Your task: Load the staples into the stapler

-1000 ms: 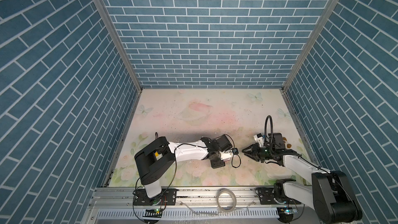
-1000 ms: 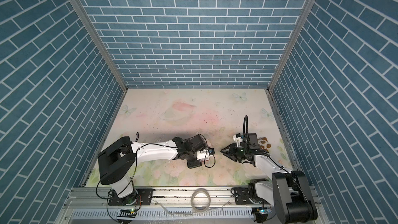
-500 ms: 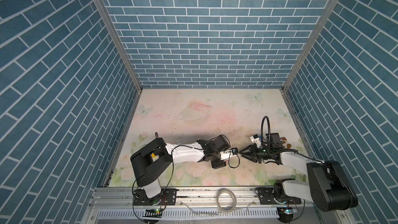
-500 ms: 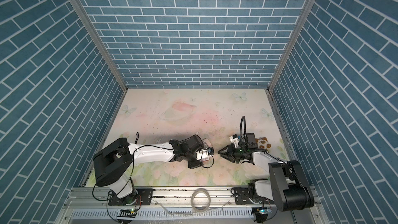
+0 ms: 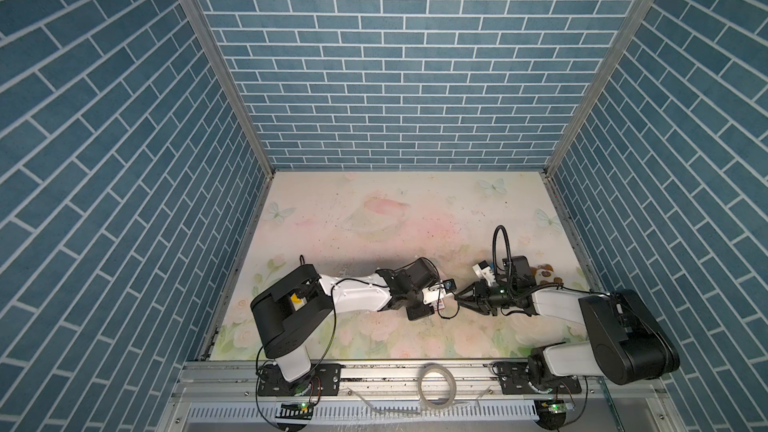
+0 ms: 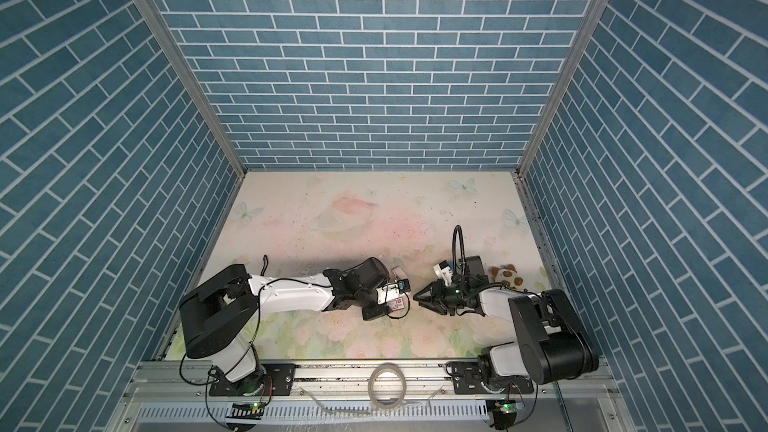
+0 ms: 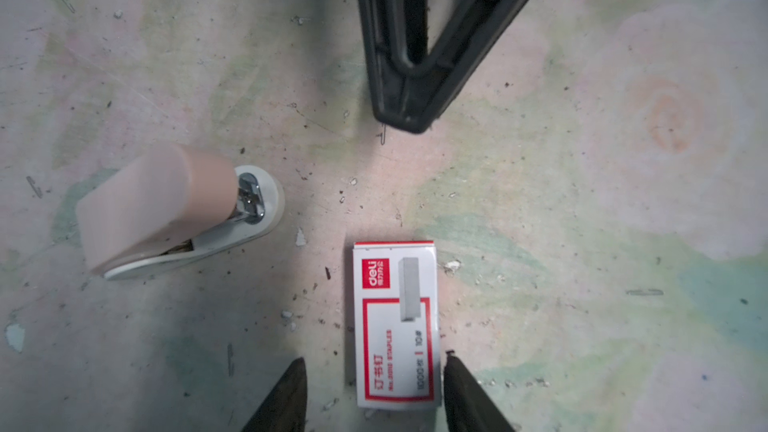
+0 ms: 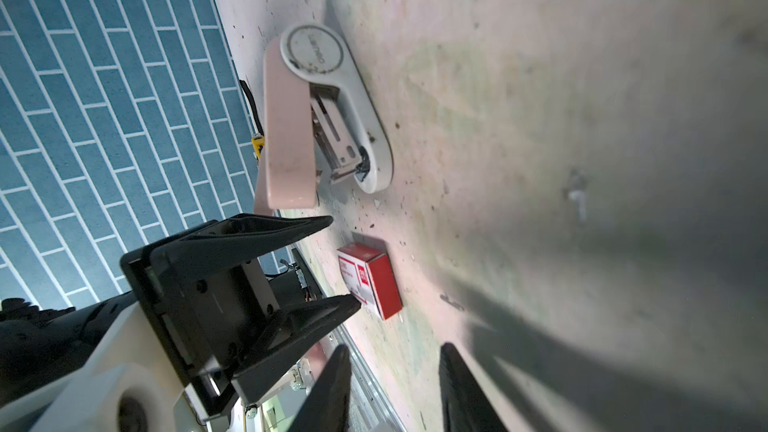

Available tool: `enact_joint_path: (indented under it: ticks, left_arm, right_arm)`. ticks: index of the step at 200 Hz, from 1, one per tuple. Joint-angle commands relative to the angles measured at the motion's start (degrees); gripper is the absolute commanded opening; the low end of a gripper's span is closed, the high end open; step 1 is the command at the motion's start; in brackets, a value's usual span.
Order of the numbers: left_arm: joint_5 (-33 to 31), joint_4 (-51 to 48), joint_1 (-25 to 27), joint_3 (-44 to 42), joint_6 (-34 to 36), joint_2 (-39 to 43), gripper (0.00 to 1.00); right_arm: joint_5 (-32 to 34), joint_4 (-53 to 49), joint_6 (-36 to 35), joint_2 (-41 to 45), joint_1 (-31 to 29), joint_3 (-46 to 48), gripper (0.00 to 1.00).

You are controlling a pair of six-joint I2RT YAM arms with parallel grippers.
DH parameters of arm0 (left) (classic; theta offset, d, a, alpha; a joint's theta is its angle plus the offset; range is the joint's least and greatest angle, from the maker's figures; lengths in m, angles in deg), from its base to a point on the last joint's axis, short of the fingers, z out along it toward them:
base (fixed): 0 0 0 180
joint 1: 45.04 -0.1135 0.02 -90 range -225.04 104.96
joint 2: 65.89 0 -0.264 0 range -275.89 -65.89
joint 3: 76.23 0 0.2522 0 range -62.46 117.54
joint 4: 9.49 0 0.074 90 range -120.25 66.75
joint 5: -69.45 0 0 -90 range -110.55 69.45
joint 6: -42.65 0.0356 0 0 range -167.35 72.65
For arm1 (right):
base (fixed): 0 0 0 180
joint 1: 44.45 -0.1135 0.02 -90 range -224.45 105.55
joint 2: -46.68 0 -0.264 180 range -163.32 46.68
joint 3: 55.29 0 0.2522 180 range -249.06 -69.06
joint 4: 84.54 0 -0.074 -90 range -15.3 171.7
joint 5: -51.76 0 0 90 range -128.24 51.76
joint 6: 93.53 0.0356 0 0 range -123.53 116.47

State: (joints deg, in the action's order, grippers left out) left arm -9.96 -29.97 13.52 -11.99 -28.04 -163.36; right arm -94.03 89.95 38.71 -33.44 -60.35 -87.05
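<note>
Since a second ago the right end effector (image 8: 395, 347) has slid closer to the left end effector (image 7: 374, 357); both stand open. Printed red-and-white cardboard box (image 7: 395, 317) lies flat between the left one's fingers. Just beyond, back-wall side: stapler (image 7: 166, 205), matte pink lid, rounded white base, shiny metal magazine, on the scuffed floral tabletop (image 7: 582, 201). Staple strips cannot be seen.

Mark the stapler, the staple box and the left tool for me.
stapler (image 7: 153, 201): left wrist view, on its pink top cover.
staple box (image 7: 395, 326): left wrist view, on the printed top face.
left tool (image 7: 374, 357): left wrist view, midway between its fingertips, above the box.
</note>
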Motion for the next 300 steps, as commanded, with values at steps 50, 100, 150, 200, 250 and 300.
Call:
enact_joint_path:
  ticks: [50, 100, 150, 200, 250, 300]
  left_arm:
    - [2.9, 0.3, -0.4, -1.4, 1.1, -1.1, 0.51]
    - [1.3, 1.8, -0.6, -1.8, 1.1, -2.0, 0.47]
    - [1.2, 2.5, -0.9, -2.5, 1.3, -3.2, 0.37]
    - [1.8, 3.0, -1.1, -2.8, 2.1, -3.4, 0.37]
    - [2.8, 2.8, -1.1, -2.9, 2.6, -4.2, 0.36]
    - [3.7, 2.1, -1.1, -2.6, 2.8, -4.5, 0.35]
  right_arm:
    - [-2.1, 7.3, 3.3, -2.7, -1.5, 0.0, 0.37]
    - [-2.3, 8.6, 3.3, -4.2, -2.6, 0.0, 0.38]
    - [-2.4, 11.8, 4.5, -7.1, -5.0, -0.7, 0.38]
    - [-1.5, 15.6, 6.4, -8.5, -6.9, -0.7, 0.38]
    - [-0.9, 19.1, 7.6, -10.2, -7.8, -0.7, 0.38]
    - [-0.8, 21.9, 8.6, -11.3, -8.3, -0.9, 0.37]
